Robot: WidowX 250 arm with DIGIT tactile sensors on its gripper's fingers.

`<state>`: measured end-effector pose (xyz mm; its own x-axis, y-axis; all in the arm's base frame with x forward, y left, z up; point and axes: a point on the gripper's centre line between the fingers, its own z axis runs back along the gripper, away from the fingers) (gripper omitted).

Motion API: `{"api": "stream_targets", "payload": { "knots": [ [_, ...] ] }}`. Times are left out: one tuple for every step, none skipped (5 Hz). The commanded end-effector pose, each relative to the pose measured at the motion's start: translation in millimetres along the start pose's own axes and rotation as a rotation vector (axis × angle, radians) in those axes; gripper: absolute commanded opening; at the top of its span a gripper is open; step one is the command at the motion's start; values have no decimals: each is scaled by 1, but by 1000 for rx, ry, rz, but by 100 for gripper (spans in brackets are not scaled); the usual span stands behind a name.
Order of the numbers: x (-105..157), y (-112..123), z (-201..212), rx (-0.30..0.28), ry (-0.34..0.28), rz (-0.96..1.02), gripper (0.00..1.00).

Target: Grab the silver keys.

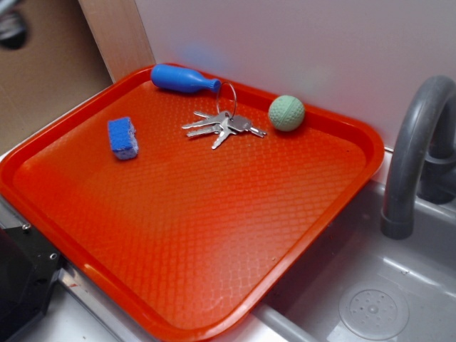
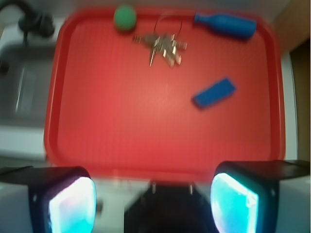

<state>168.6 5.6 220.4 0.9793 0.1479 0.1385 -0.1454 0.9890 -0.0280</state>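
The silver keys (image 1: 222, 126) lie flat on the far part of the orange tray (image 1: 178, 235), their thin wire ring leaning toward the blue pin-shaped toy (image 1: 184, 79). From the wrist view the keys (image 2: 163, 47) sit near the top, far ahead of my gripper (image 2: 153, 201). The gripper is open, its two cyan pads wide apart at the tray's near edge, with nothing between them. In the exterior view the gripper does not show.
A green ball (image 1: 286, 112) rests right of the keys. A blue sponge block (image 1: 122, 137) lies on the tray's left. A grey sink (image 1: 370, 285) with a faucet (image 1: 413, 149) is to the right. A black base (image 1: 25, 278) sits at the tray's near-left corner.
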Motion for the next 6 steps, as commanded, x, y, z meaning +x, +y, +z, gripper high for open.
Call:
{"api": "stream_targets", "payload": {
  "knots": [
    [89, 39, -32, -17, -140, 455, 100],
    [114, 43, -55, -82, -209, 714, 100],
    [128, 38, -71, -59, -249, 920, 100],
    [137, 15, -92, -28, -206, 878, 100],
    [138, 11, -115, 14, -175, 854, 100],
    [144, 5, -132, 38, -157, 824, 100]
  ]
}}
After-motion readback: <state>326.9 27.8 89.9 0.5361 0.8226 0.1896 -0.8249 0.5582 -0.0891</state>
